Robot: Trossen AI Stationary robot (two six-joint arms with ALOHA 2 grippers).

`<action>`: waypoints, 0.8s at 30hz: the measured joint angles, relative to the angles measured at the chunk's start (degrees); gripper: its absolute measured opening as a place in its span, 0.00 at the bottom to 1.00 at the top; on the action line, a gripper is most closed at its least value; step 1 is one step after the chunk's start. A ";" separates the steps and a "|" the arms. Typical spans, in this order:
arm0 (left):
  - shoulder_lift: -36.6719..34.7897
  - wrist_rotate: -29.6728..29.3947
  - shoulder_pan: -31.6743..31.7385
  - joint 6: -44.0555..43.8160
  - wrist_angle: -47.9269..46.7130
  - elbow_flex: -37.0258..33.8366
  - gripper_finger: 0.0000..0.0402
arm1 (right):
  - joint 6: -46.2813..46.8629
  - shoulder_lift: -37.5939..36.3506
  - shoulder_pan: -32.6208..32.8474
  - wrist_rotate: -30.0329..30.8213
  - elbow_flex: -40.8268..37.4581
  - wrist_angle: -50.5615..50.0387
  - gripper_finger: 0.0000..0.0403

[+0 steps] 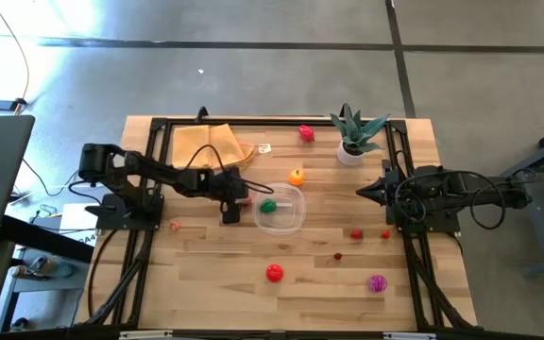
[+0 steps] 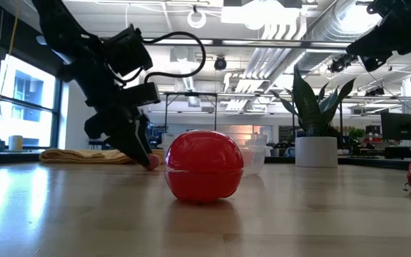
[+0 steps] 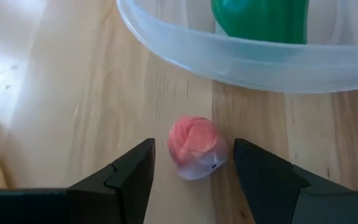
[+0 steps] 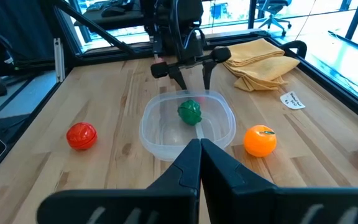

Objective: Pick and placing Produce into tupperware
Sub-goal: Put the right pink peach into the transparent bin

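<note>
Wooden bench point(image 1: 206, 274) | tupperware point(image 1: 280, 210) frame centre, green produce point(image 1: 268, 205) inside | left hand point(image 1: 231, 206) narrowly parted around pink piece point(image 3: 194, 148), not gripping | right hand point(image 1: 362, 192) closed, right of centre

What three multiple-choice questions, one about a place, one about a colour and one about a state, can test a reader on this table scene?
1. Where is the pink piece?
A. on the wood beside the tupperware
B. inside it
C. on the cloth

2. What colour is the piece inside the tupperware?
A. orange
B. green
C. magenta

3. How are the fingers of the left hand?
A. shut on the piece
B. apart around it
C. holding the plant

Answers: 1 A, it lies on wood outside the rim. 2 B, the right wrist view shows green. 3 B, gaps show on both sides.
</note>
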 joint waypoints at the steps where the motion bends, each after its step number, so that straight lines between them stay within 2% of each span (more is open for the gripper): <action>1: 0.35 0.08 0.00 0.00 0.18 0.00 0.52 | 0.00 0.00 0.00 0.00 0.00 0.00 0.00; 14: 1.06 0.97 0.00 -0.13 2.24 0.00 0.51 | 0.00 0.00 0.00 0.00 0.00 0.00 0.00; 24: 1.06 1.12 0.00 -0.32 3.00 0.00 0.33 | 0.00 0.00 0.00 0.00 0.00 -0.01 0.00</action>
